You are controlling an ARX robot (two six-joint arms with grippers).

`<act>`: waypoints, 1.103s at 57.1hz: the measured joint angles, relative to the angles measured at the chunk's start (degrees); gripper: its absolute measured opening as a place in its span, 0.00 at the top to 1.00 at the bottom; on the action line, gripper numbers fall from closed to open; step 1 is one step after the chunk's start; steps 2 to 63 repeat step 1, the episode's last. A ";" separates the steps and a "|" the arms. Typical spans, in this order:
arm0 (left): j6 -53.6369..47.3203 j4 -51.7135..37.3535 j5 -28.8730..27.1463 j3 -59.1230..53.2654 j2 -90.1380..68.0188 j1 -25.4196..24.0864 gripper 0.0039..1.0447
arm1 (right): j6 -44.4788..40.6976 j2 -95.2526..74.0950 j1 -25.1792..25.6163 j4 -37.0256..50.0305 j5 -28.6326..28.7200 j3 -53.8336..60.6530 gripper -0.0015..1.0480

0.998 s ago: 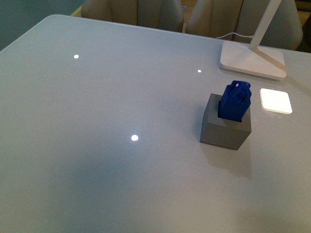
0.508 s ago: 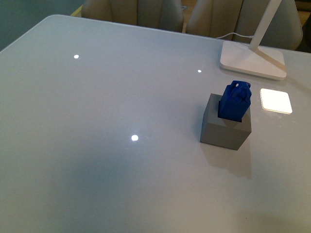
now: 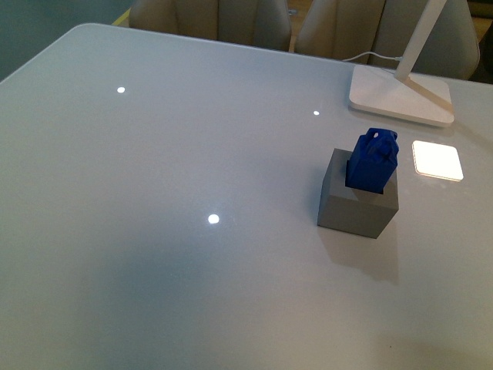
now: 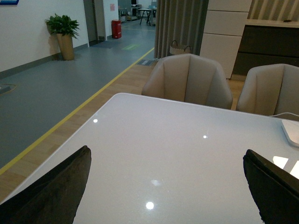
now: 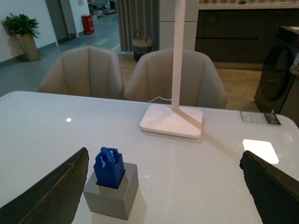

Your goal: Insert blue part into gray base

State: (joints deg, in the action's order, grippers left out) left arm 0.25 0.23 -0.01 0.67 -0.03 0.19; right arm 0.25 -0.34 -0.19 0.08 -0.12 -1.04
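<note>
The blue part (image 3: 372,160) stands upright in the square hole of the gray base (image 3: 357,204), at the right of the white table (image 3: 154,231); its upper half and knobbed loop stick out above the cube. Neither arm shows in the front view. In the right wrist view the blue part (image 5: 109,168) sits in the gray base (image 5: 112,199), close to one finger; my right gripper (image 5: 163,186) is open, empty and drawn back. My left gripper (image 4: 166,186) is open and empty over bare table, with neither object in its view.
A white desk lamp base (image 3: 399,96) stands behind the cube at the back right, its stem rising out of view. A bright light patch (image 3: 437,160) lies right of the cube. Beige chairs (image 4: 188,84) line the table's far edge.
</note>
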 joint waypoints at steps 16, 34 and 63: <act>0.00 0.00 0.00 0.00 0.00 0.00 0.07 | 0.00 0.00 0.00 0.00 0.00 0.00 0.09; 0.00 0.00 0.00 0.00 0.00 0.00 0.07 | 0.00 0.00 0.00 0.00 0.00 0.00 0.09; 0.00 0.00 0.00 0.00 0.00 0.00 0.07 | 0.00 0.00 0.00 0.00 0.00 0.00 0.09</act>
